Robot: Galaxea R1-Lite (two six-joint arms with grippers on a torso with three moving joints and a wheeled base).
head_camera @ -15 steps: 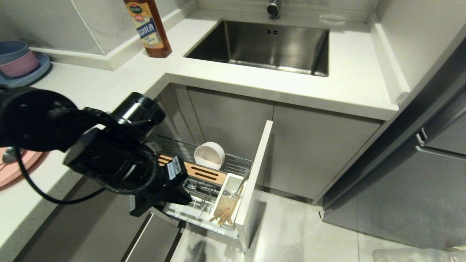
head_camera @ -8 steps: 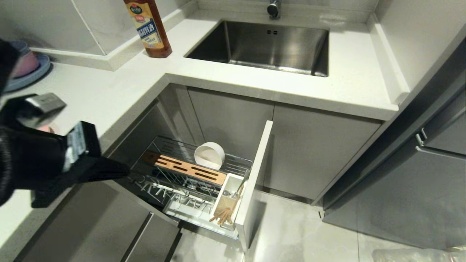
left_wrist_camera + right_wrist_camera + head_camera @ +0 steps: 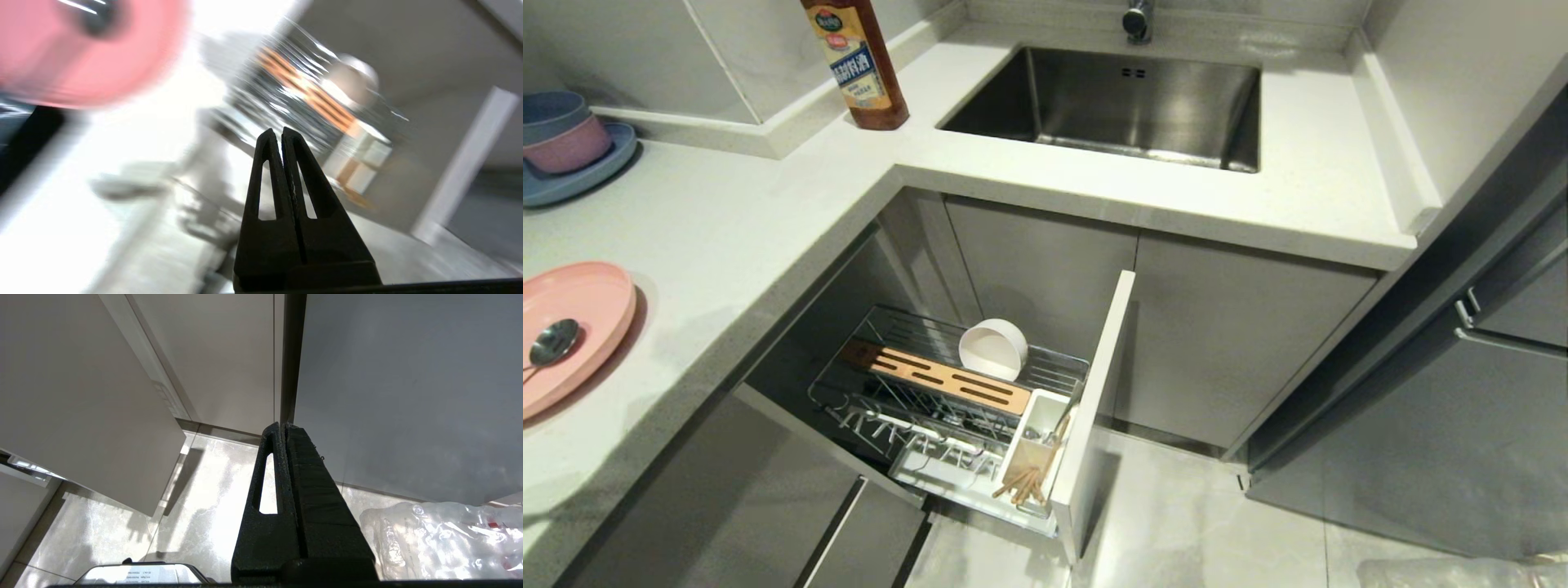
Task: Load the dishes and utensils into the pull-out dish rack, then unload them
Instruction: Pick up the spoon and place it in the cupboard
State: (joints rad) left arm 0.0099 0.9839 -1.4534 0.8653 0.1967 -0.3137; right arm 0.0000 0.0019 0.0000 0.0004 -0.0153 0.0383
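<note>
Hovering with fingers (image 3: 269,163) pressed together and empty, the left gripper (image 3: 282,132) faced the chrome wire pull-out dish rack (image 3: 302,94); the flat pink oval plate (image 3: 572,322) lay on the white counter (image 3: 727,229), the cream-white round bowl (image 3: 992,349) in the rack; the right gripper (image 3: 282,426), pinched closed, hung over the floor (image 3: 212,498).

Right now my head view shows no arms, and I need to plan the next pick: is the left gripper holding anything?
Observer: No, the left gripper is shut and empty.
Operator: What is it aimed at?
Observer: It points toward the rack, with the plate off to one side.
Operator: And the other arm?
Observer: The right gripper is shut and empty too, hanging over the floor.
</note>
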